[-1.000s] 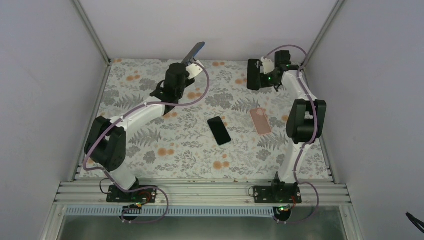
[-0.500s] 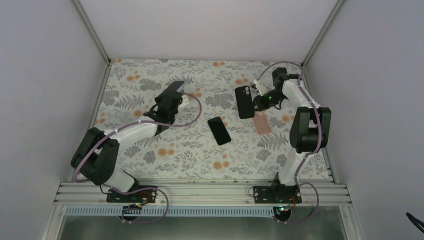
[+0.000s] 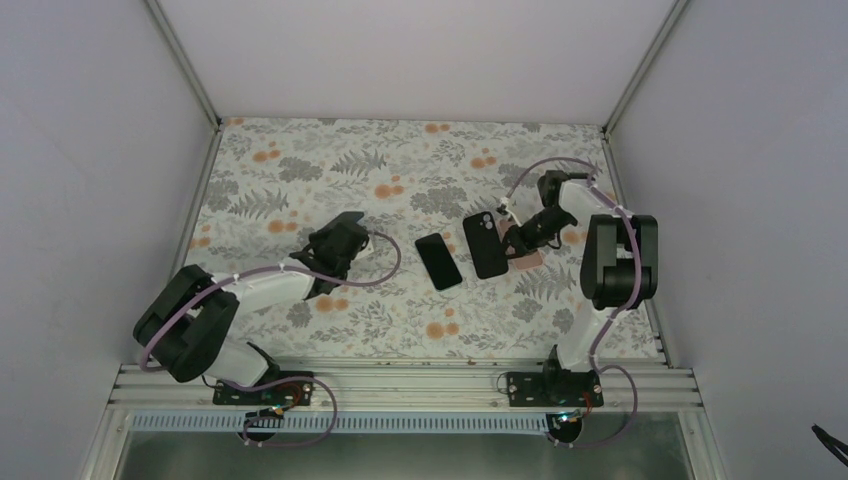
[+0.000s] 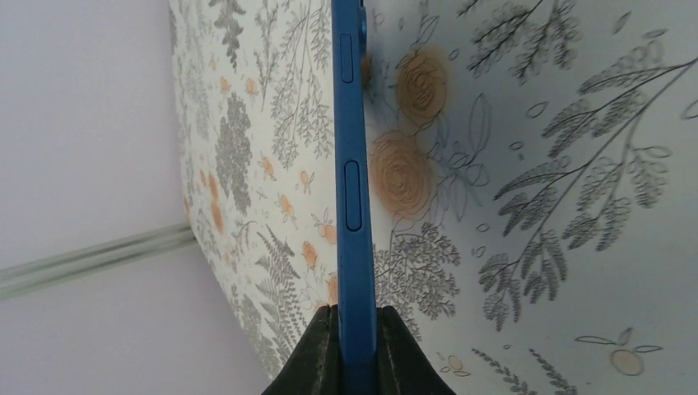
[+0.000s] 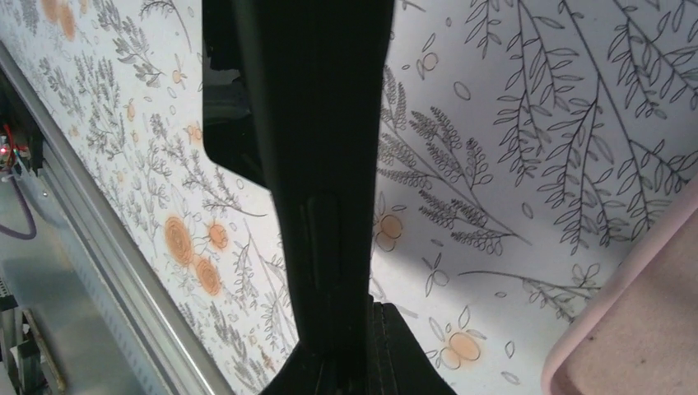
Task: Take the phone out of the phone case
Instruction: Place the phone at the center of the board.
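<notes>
From above, the left gripper [image 3: 342,235] sits low over the flowery table [image 3: 300,170], and the right gripper [image 3: 509,242] holds a dark phone [image 3: 485,245] case just beside a black phone [image 3: 438,261] lying flat. The left wrist camera shows fingers [image 4: 317,354] squeezing a thin blue phone [image 4: 350,164]. The right wrist camera shows fingers [image 5: 403,354] squeezing the dark phone case, a pink case [image 5: 634,329] nearby.

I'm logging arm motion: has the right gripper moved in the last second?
Yes. The right gripper has moved down the view, from well beyond the pink case to right over it; the case stayed put.
</notes>
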Available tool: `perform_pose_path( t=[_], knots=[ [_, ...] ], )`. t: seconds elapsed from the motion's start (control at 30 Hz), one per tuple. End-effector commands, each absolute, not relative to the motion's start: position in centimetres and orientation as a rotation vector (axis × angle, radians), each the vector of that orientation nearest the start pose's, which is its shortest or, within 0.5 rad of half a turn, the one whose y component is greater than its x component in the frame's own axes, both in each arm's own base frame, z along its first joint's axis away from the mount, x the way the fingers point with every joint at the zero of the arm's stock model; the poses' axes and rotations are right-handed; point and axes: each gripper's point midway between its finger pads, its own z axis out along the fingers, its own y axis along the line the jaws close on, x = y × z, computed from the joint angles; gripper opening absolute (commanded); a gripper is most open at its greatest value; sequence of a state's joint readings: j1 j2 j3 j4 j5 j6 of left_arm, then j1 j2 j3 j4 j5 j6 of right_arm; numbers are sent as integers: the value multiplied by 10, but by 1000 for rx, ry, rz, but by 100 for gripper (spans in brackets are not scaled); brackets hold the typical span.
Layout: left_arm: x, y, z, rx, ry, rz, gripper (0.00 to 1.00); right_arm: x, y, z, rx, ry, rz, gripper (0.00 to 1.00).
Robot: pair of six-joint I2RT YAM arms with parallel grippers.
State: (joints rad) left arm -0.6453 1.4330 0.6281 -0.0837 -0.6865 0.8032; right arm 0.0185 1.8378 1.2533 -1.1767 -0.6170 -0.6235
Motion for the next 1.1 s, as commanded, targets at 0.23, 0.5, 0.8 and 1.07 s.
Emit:
perform_pose_path(
  t=[0.23, 0.5, 0.8, 1.07],
  knots=[
    [242, -139, 7, 1859, 1981, 660, 30, 282, 106, 30, -848, 2900, 1037, 14],
    [197, -146, -17, 2063, 2024, 483, 64, 279, 102, 23, -854, 2919, 1002, 32],
    [181, -192, 38, 2025, 1939, 106, 100, 282, 91, 45, -897, 2887, 835, 100],
    [211, -224, 129, 1837, 1874, -81, 100, 304, 89, 124, -958, 2694, 614, 100]
  ],
)
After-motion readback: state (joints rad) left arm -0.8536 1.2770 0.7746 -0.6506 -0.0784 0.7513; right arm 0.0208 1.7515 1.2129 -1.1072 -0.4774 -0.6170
